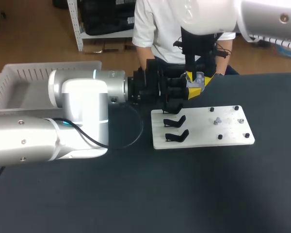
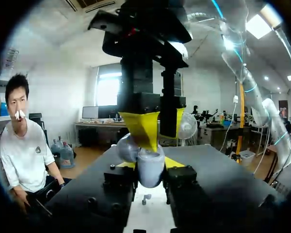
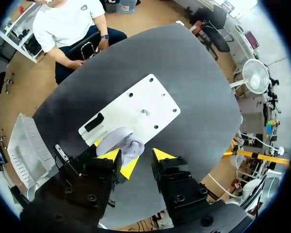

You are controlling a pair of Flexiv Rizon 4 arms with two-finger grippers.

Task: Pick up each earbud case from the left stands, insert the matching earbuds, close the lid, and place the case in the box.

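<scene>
While clamped in the left gripper (image 2: 150, 164) at upper centre of the head view, under spread fingers of the right gripper (image 3: 136, 156), treat earbud case (image 1: 198, 78) as light, slick, hinged; grip low on its sides.

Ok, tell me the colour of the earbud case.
Pale lavender-grey earbud case, clearest in the left wrist view.

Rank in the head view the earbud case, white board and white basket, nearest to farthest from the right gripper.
1. earbud case, against a finger of the right gripper.
2. white board, on the table close by.
3. white basket, far left.
</scene>
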